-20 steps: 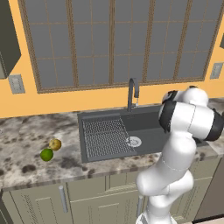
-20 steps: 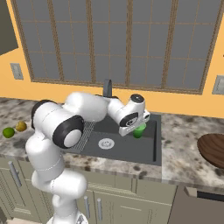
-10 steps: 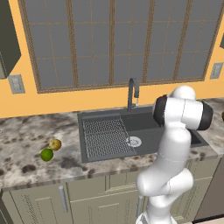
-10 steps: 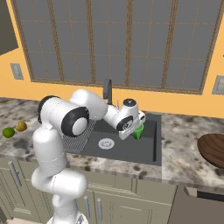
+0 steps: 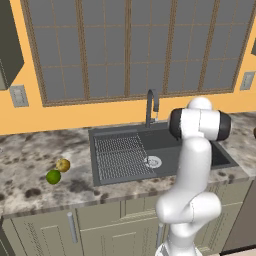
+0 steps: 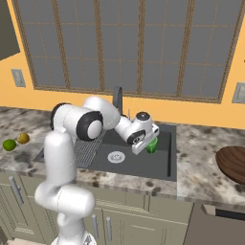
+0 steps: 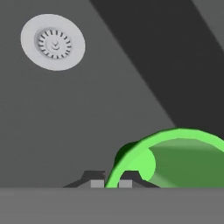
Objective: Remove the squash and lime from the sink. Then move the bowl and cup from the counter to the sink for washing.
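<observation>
cup (image 7: 175, 159), bright green: rim pinched between the two dark fingertips (image 7: 97, 179) of the gripper (image 6: 147, 143), held over the right part of the sink (image 6: 162, 165); its lower body is cut off in the hand view and visible below the hand in the right base view. drain (image 7: 53, 42), round, silver: on the basin floor, apart from the cup. squash (image 5: 62, 164) and lime (image 5: 53, 176): close together on the counter (image 5: 30, 165) left of the sink. bowl (image 6: 233, 162), reddish-brown: on the counter at right, cut off by the frame edge.
</observation>
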